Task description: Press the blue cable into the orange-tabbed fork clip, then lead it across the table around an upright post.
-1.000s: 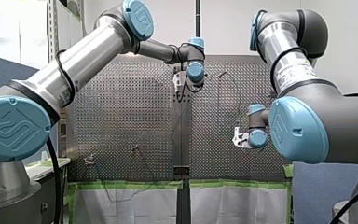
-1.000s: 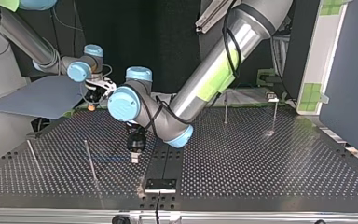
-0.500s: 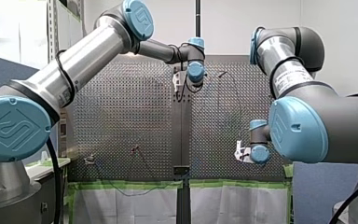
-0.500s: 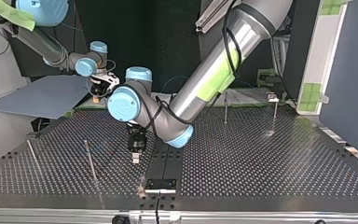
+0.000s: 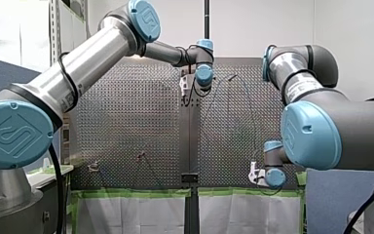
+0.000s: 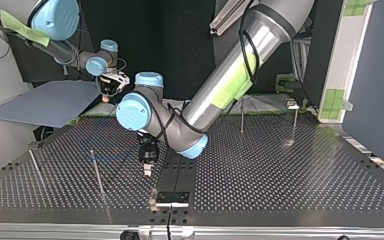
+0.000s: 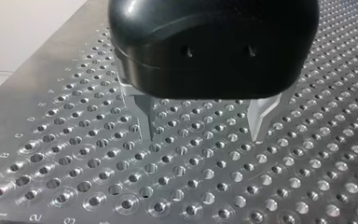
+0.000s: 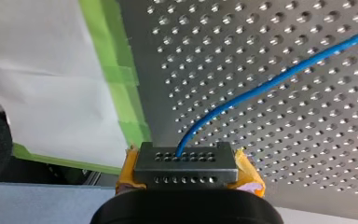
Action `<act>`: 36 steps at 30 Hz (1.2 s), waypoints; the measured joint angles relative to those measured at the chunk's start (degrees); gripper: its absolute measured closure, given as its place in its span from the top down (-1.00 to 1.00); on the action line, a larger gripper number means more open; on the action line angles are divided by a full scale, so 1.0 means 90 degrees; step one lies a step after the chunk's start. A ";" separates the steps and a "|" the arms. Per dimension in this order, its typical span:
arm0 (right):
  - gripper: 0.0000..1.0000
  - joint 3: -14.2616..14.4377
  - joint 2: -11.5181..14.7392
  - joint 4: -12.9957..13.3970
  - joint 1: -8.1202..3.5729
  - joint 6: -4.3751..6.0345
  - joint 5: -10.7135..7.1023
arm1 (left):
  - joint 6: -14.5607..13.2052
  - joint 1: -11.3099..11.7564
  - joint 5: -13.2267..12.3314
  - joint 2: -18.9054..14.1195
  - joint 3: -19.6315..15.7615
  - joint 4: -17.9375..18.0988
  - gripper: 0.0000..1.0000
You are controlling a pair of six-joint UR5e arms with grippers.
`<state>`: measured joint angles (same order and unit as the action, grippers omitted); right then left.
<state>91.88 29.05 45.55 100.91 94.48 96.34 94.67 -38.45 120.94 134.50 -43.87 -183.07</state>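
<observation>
The blue cable (image 8: 261, 86) leaves the yellow pads of my right gripper (image 8: 186, 156), which is shut on it, and runs out over the perforated table (image 8: 317, 154). That gripper hangs beside the table's green-taped edge, low at the front view's right (image 5: 254, 174) and far back at the top view's left (image 6: 109, 92). My left gripper (image 7: 199, 137) stands open a little above the plate near the table's middle (image 6: 147, 171), nothing between its metal fingers (image 7: 144, 130). I cannot make out the orange-tabbed clip with certainty.
Thin upright posts stand at the top view's left (image 6: 96, 172) (image 6: 35, 167) and far right (image 6: 242, 116) (image 6: 295, 120). A small fixture (image 5: 93, 167) sits near the front view's lower left. A dark strip (image 6: 177, 170) runs down the table's middle.
My right arm has drawn back toward the taped table edge, downward in the front view, taking the cable end with it. My left arm has stayed in place.
</observation>
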 joint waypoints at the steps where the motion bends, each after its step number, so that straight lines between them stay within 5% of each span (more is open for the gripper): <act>1: -1.00 0.0000 -0.0014 0.0009 -0.0009 0.0000 0.0001 | -0.0001 -0.0001 0.0005 0.0000 -0.0001 -0.0009 0.96; 25: -1.00 -0.0007 -0.0067 0.0201 -0.0228 -0.0055 -0.0031 | -0.0136 0.0097 0.0093 -0.0038 0.0003 -0.0417 0.96; 36: -1.00 -0.0008 -0.0067 0.0197 -0.0306 -0.0074 -0.0060 | -0.0019 0.0030 0.0468 -0.0581 -0.0067 -0.1099 0.96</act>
<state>91.81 28.44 47.32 98.16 93.81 95.79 94.50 -38.18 125.15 129.27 -44.47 -192.96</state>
